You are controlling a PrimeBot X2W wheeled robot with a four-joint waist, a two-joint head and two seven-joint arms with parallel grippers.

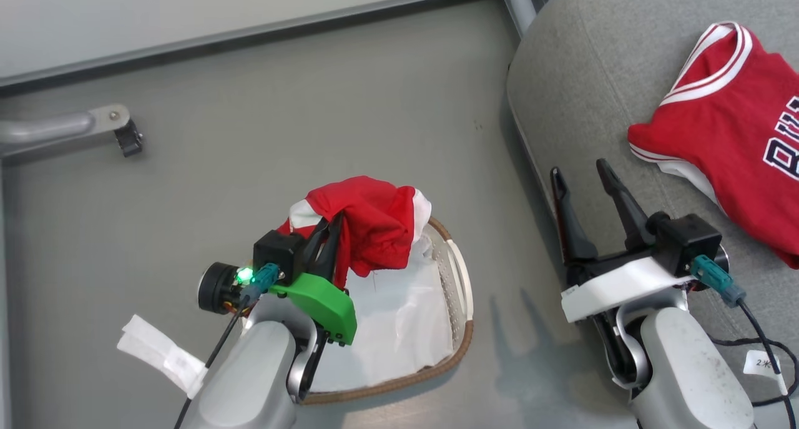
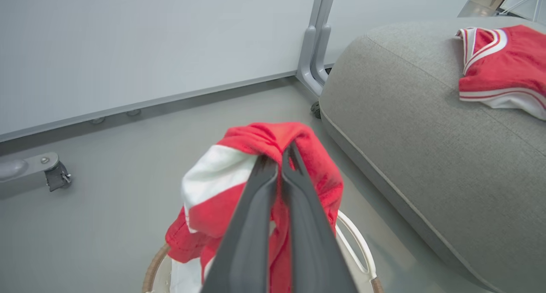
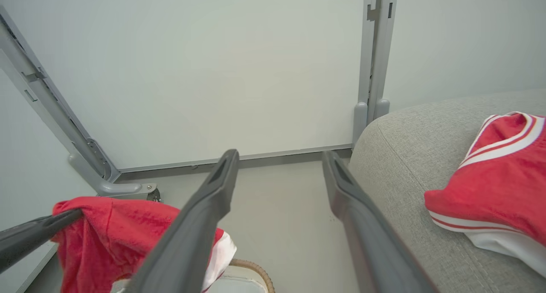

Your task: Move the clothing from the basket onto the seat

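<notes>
Left claw (image 1: 334,229) clamped on red garment (image 1: 374,229), right claw (image 1: 579,170) apart, "BU" jersey (image 1: 730,123) on seat (image 1: 593,73).

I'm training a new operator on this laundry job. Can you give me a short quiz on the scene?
1. True or false: the jersey lies on the seat.
2. Fill in: the right gripper has its jaws ____.
3. The red garment over the basket: A) lies on the seat B) is pinched in the left gripper C) is held by the right gripper.
Key: 1 true; 2 open; 3 B.
</notes>
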